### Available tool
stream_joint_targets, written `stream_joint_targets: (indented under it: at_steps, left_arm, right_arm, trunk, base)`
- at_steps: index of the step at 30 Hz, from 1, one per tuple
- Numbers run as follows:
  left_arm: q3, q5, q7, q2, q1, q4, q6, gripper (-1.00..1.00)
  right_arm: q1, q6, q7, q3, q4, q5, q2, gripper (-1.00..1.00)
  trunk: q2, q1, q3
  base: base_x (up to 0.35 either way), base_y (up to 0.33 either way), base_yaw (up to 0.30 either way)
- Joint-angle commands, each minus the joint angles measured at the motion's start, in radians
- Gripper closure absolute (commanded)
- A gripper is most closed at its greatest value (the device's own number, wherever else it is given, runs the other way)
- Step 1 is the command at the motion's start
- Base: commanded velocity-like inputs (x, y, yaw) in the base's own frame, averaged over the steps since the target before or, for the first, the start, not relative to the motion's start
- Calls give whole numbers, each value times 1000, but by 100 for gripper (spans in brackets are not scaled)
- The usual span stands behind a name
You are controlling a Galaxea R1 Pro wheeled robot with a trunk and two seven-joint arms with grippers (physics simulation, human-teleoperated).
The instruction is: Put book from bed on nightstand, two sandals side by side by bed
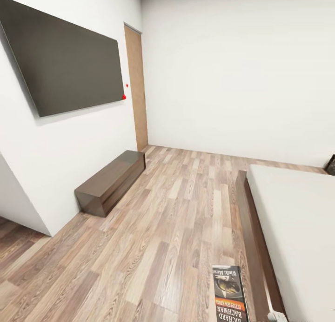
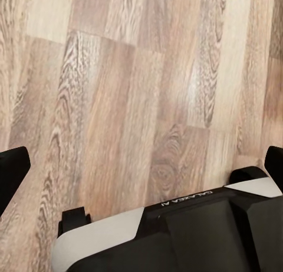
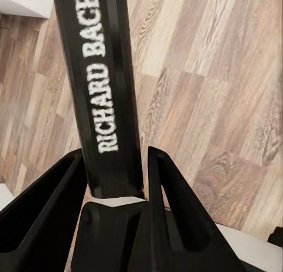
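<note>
Wood-plank floor (image 1: 153, 229) runs through the bedroom from the dark panel (image 1: 65, 62) on the left wall (a low brown bench (image 1: 111, 180) stands beneath it) past a tan door (image 1: 136, 89) to the bed (image 1: 298, 220) at the right, its pale mattress bare. The book (image 1: 229, 294) shows low in the head view, just beside the bed frame. The left gripper (image 2: 141, 166) hangs over the planks, spread wide and holding nothing. The right gripper (image 3: 115, 166) pinches the book's spine between both fingers (image 3: 168, 189).

The book (image 1: 229, 295) runs off the head view's lower edge (the bed (image 1: 298, 229) likewise, rightward).
</note>
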Motion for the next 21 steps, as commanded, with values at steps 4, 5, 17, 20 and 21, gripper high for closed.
stream_joint_targets:
  at_steps: [4,5,17,20,21]
  left_arm:
    - [7,-7,-3,0,-1,1,-4,-100]
    - [7,-7,-3,0,-1,1,-4,-100]
    - [7,-7,-3,0,-1,1,-4,-100]
    - [7,-7,-3,0,-1,1,-4,-100]
    - [7,-7,-3,0,-1,1,-4,-100]
  right_arm:
    - [-1,10,2,4,-1,-11,-1,100]
    - [-1,10,2,4,-1,-11,-1,100]
    - [-1,10,3,4,-1,-11,-1,100]
    - [-1,10,3,4,-1,-11,-1,100]
    - [-1,10,3,4,-1,-11,-1,100]
  trunk:
    - [-1,0,-3]
    - [-1,0,-4]
    - [-1,0,-9]
    - [-1,0,-10]
    - [-1,0,-10]
  base:
    - [211,131,-212]
    - [243,155,-210]
    - [103,70,-203]
    - [2,1,-196]
    - [0,0,-195]
